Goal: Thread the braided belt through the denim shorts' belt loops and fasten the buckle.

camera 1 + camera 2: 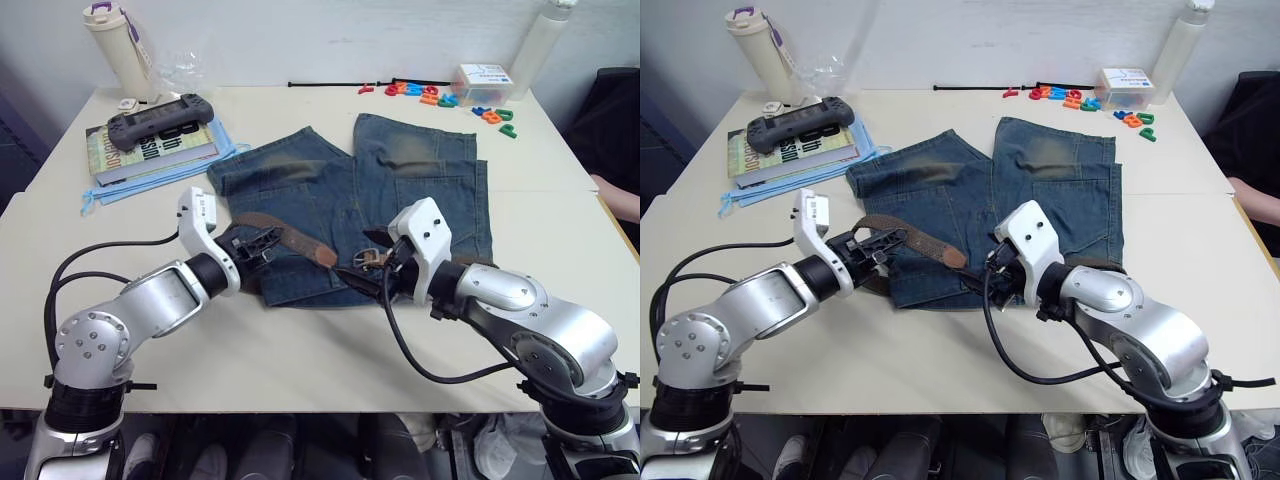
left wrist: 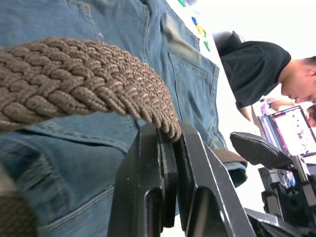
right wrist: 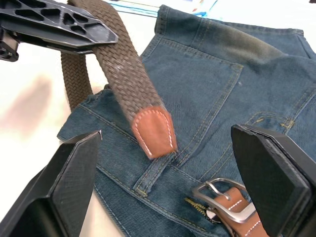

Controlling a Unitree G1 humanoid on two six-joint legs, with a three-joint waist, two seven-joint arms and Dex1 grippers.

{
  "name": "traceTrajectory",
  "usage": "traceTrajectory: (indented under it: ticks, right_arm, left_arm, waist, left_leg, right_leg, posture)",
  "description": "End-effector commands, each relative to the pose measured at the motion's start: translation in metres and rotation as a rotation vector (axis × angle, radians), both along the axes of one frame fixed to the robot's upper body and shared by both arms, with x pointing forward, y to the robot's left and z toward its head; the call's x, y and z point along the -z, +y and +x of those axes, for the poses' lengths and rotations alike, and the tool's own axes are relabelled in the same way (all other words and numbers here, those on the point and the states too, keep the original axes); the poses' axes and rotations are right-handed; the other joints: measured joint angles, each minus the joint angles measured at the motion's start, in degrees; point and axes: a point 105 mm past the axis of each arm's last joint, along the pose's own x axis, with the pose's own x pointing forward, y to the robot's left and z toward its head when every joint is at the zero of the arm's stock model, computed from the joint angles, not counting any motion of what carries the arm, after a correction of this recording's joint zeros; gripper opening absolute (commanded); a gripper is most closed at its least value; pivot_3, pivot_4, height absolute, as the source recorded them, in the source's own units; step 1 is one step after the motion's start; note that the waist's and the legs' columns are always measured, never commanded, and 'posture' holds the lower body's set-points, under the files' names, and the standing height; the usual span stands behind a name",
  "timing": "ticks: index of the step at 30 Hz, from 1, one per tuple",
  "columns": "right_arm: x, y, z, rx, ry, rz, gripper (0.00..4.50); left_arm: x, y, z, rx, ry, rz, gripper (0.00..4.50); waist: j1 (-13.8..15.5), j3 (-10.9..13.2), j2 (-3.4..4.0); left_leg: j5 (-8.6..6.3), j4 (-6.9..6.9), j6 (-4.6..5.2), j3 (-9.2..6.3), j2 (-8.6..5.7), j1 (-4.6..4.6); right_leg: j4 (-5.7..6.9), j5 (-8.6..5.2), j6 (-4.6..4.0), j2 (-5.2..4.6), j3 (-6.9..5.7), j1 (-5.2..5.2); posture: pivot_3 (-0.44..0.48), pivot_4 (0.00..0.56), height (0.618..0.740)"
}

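The denim shorts point(image 1: 400, 190) lie flat mid-table, waistband toward me. My left gripper point(image 1: 258, 243) is shut on the braided belt point(image 1: 285, 232) just above the waistband's left part, with the strap pinched between its fingers point(image 2: 148, 182). The belt's tan leather tip point(image 3: 154, 131) hangs over a belt loop point(image 3: 153, 173). The silver buckle point(image 3: 222, 195) rests on the waistband beside it. My right gripper point(image 1: 372, 268) is open over the waistband, and its fingers point(image 3: 64, 192) straddle the tip and buckle without touching them.
At the back left a book point(image 1: 150, 150) carries a game controller point(image 1: 160, 120) on a light-blue cloth point(image 1: 130, 185), beside a bottle point(image 1: 118, 45). Coloured letters point(image 1: 430, 95), a box point(image 1: 482, 82) and a black cord point(image 1: 325, 84) line the far edge. A person's arm point(image 1: 620, 195) is at the right.
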Motion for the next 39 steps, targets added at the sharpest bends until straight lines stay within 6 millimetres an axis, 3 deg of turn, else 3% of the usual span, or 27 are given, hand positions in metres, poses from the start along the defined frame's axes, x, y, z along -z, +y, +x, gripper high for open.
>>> traceTrajectory:
  ticks: [1, 11, 27, 39]
  right_arm:
    - [-0.015, 0.004, -0.008, -0.022, -0.066, 0.011, 4.46]
    - [-0.013, 0.003, -0.008, -0.017, -0.057, 0.007, 4.46]
    - [-0.014, 0.002, -0.009, -0.021, -0.05, -0.001, 4.46]
    - [-0.012, 0.003, -0.011, -0.025, -0.033, 0.001, 4.46]
  left_arm:
    - [-0.012, -0.006, -0.003, 0.003, -0.028, 0.0, 0.0]
    - [-0.009, 0.002, -0.003, -0.104, 0.076, 0.003, 0.0]
    - [0.016, 0.007, -0.007, -0.207, 0.206, -0.018, 0.0]
    - [0.012, 0.015, -0.008, -0.254, 0.176, 0.02, 0.0]
  waist:
    - [0.0, 0.0, 0.0]
    - [0.0, 0.0, 0.0]
    - [0.0, 0.0, -0.02]
    - [0.0, 0.0, -0.03]
  left_leg:
    - [0.0, 0.0, -0.01, 0.0, 0.0, 0.0]
    - [0.01, 0.02, -0.02, 0.0, -0.01, 0.01]
    - [0.02, 0.07, -0.03, 0.03, -0.02, 0.01]
    - [0.02, 0.09, -0.03, 0.03, -0.02, 0.01]
  right_leg:
    - [0.01, 0.0, 0.0, 0.0, 0.0, 0.0]
    - [0.05, 0.0, 0.0, 0.0, 0.01, -0.01]
    - [0.13, 0.0, 0.0, 0.0, 0.03, -0.02]
    - [0.14, 0.0, 0.0, 0.0, 0.03, -0.02]
  posture:
    - [0.0, 0.15, 0.654]
    - [0.0, 0.15, 0.654]
    - [0.0, 0.15, 0.654]
    - [0.0, 0.15, 0.654]
